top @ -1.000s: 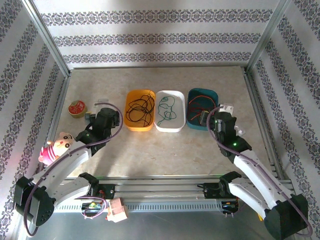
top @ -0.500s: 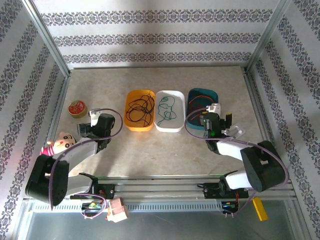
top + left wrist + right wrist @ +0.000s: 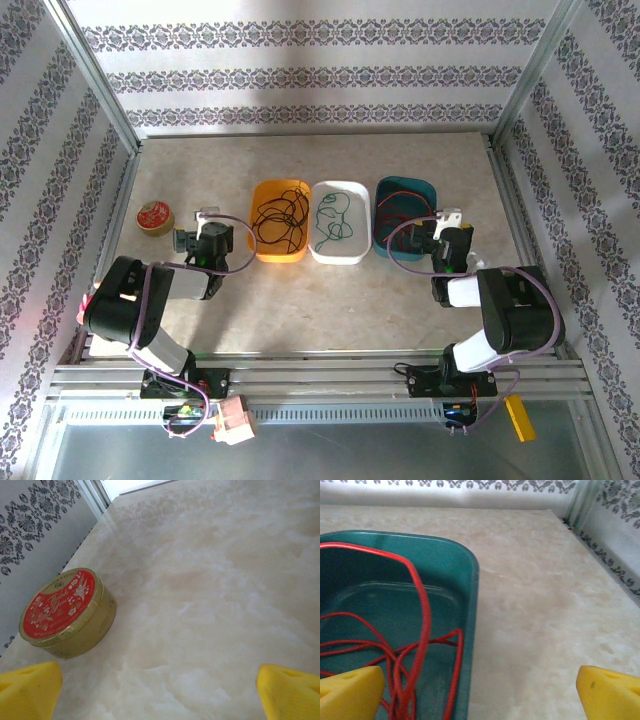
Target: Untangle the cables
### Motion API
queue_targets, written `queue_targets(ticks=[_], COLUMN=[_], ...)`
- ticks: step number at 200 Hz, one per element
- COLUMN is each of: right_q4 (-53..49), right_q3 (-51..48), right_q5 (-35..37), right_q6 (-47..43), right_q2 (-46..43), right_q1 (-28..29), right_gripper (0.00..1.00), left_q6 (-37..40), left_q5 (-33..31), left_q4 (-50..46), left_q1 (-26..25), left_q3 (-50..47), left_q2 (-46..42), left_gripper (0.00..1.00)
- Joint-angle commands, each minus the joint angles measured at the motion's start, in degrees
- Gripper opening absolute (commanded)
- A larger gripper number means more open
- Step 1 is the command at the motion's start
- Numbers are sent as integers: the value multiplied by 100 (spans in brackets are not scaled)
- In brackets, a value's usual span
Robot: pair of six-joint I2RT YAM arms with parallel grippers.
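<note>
Red-lidded and gold-sided, a round tin (image 3: 153, 216) sits on the table (image 3: 330, 290) at far left. The left gripper (image 3: 186, 238) is just beside it, jaws spread wide and holding nothing. In the left wrist view the tin (image 3: 67, 612) lies ahead and to the left, so a careless reach could knock it, and this gripper (image 3: 160, 692) faces no cable at all.

Further right, the black cable (image 3: 280, 215) fills the orange tray (image 3: 280, 183), the green cable (image 3: 335, 220) lies in the white tray (image 3: 340, 260), and the red cable (image 3: 400, 208) in the teal tray (image 3: 405, 180). Each is a loose heap of loops. A pull on one strand would likely tighten a knot, or drag the light tray along with it.

The right gripper (image 3: 445, 228) hovers at the teal tray's near right corner, jaws also apart and empty. In its wrist view one arch of red cable (image 3: 422, 610) stands above the other coils; a descending finger could snag it or strike the rim.

Crossings within each heap are too fine to trace from above. In both wrist views only the tips of the yellow pads (image 3: 350, 690) show, and the red cable's nearer coils are cut off at the frame edge.
</note>
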Motion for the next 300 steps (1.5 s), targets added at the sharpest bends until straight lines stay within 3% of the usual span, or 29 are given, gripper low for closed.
queue_targets(ticks=[1,45,52,64,77,90,104,115,300], right_q4=[190,324,326,334,319,285,282,274,142], right_q3=[110,83,77,76,96,110,115,110,112], right_q5=[-372,191,190,205,213,198,202,189,-257], right_q6=[184,7,11,14,32,45,51,55,168], right_q2=[5,10,13,11,22,23,23,23,45], right_q1=[-51,215,215,224,223,215,215,213,4], right_gripper=[98,98,98,98,98,98,98,98,98], left_q6=[16,-191,-137,-322,-187,-310,-219,-287,-220], left_q5=[481,2252,2145,2239,2186,2212,2201,2202,2192], left_q4=[977,1160,1978,973,1752,1158,1618,1323,1504], left_q1=[228,805,825,868,870,878,878,878,870], left_q3=[-202,-416,-550,-401,-509,-415,-492,-441,-478], left_q2=[-209,9,239,-102,161,-28,121,31,74], left_gripper=[99,99,99,99,99,99,99,99,99])
